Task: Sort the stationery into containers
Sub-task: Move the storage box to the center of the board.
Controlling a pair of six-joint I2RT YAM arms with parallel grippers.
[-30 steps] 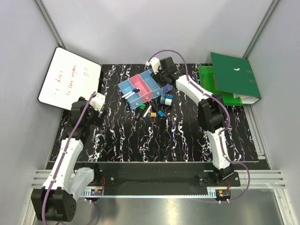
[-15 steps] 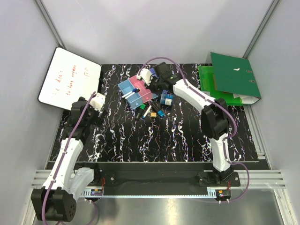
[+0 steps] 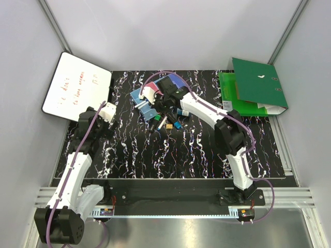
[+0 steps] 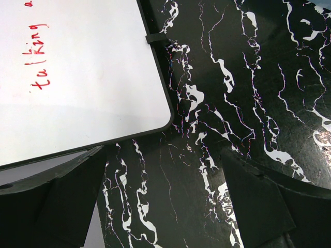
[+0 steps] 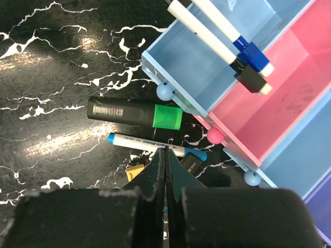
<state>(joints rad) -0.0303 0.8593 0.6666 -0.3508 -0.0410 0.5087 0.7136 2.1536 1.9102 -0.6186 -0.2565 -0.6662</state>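
My right gripper (image 5: 165, 151) is shut and empty. It hangs over the loose stationery just in front of the containers. Below its tips lie a white marker with a blue cap (image 5: 139, 144), a green and black marker (image 5: 134, 113) and a yellow piece (image 5: 135, 172). Two white markers, one with a blue cap and one with a black cap, rest across the light blue bin (image 5: 194, 67); the pink bin (image 5: 279, 103) beside it is empty. From above, the right arm (image 3: 196, 106) covers most of the bins (image 3: 137, 95). My left gripper (image 4: 165, 206) is open and empty over bare mat.
A whiteboard with red writing (image 3: 77, 85) leans at the far left, and its corner shows in the left wrist view (image 4: 77, 67). A green binder (image 3: 256, 85) lies at the far right. More small stationery (image 3: 168, 124) lies on the black marbled mat (image 3: 170, 155).
My right arm has swung left from the far right end of the bins to their left front, and its gripper has closed. The left arm has not moved.
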